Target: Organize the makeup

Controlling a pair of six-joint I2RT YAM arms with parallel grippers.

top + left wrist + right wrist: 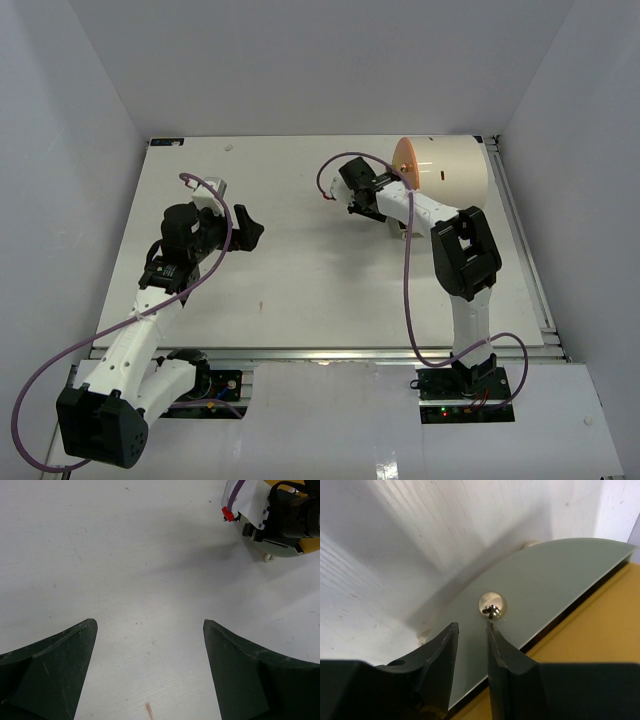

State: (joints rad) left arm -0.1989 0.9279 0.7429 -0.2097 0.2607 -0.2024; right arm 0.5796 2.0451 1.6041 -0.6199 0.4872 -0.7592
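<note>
Left gripper [149, 625] spread wide, white table [125, 555] below

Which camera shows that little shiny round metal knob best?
The right wrist view: the shiny round metal knob sits close-up just beyond the right gripper. The top view makes it too small to find; in the left wrist view that gripper blocks it.

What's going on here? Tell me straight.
The right gripper, jaws narrowly apart, is lined up just short of the shiny round knob on a grey panel at the front of the large cream cylinder, at the far right of the table. It has not gripped the knob. The left gripper hangs wide open over the table, holding nothing. No makeup is visible.
</note>
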